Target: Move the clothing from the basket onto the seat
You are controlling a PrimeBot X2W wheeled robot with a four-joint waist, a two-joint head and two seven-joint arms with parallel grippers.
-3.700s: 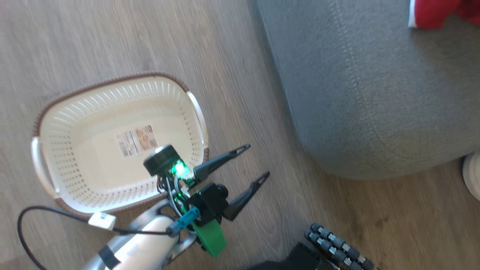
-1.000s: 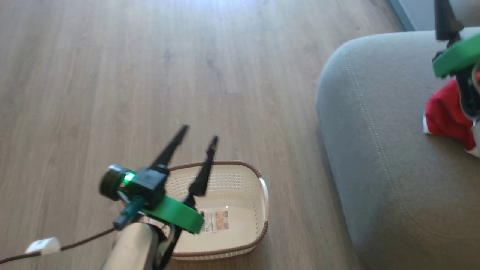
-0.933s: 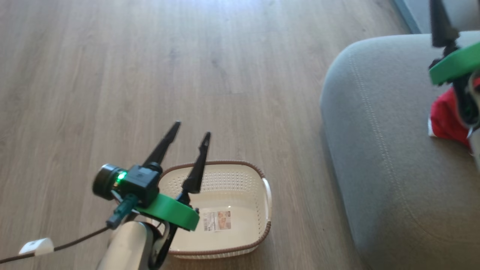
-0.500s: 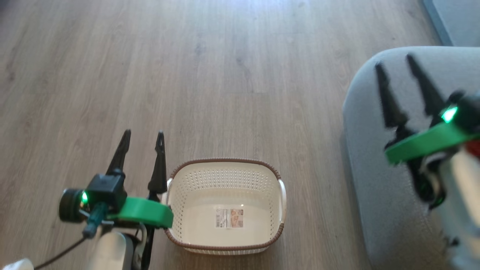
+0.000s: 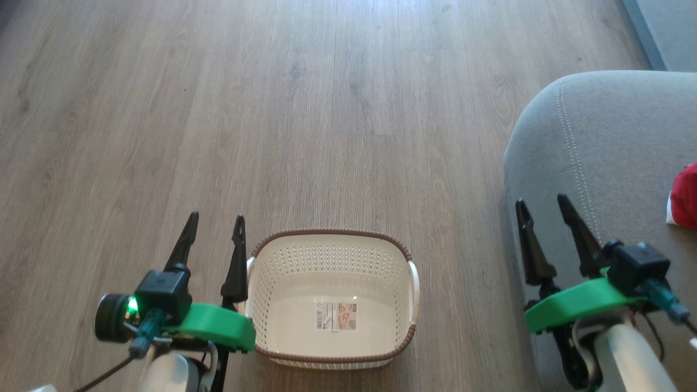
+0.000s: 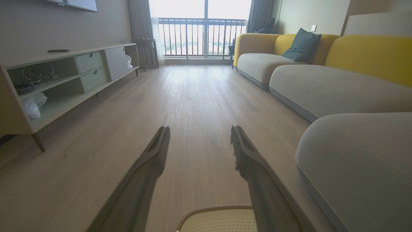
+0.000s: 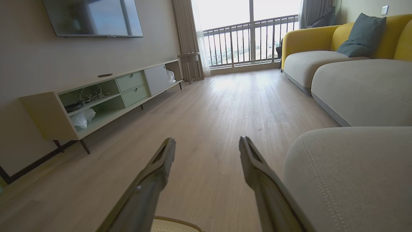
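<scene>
The cream basket [image 5: 400, 332] with its brown rim stands on the floor between my arms; inside lies nothing but a paper label. Its rim [image 6: 212, 211] peeks in at the bottom of the left wrist view. A corner of red clothing with white trim [image 5: 685, 196] rests on the grey seat [image 5: 610, 136] at the right edge. My left gripper [image 5: 215, 221] is open just left of the basket, holding nothing. My right gripper [image 5: 542, 202] is open over the seat's front edge, also holding nothing. Both point forward along the floor.
Wooden floor stretches ahead toward a balcony window [image 6: 199, 35]. A low TV cabinet [image 7: 106, 93] lines the left wall. Grey sofa cushions with yellow backs [image 6: 322, 83] run along the right, with a dark pillow [image 6: 302, 45].
The head camera swung back to face the basket straight on. My right arm came off the red clothing and down to the lower right, open; my left gripper settled beside the basket.
</scene>
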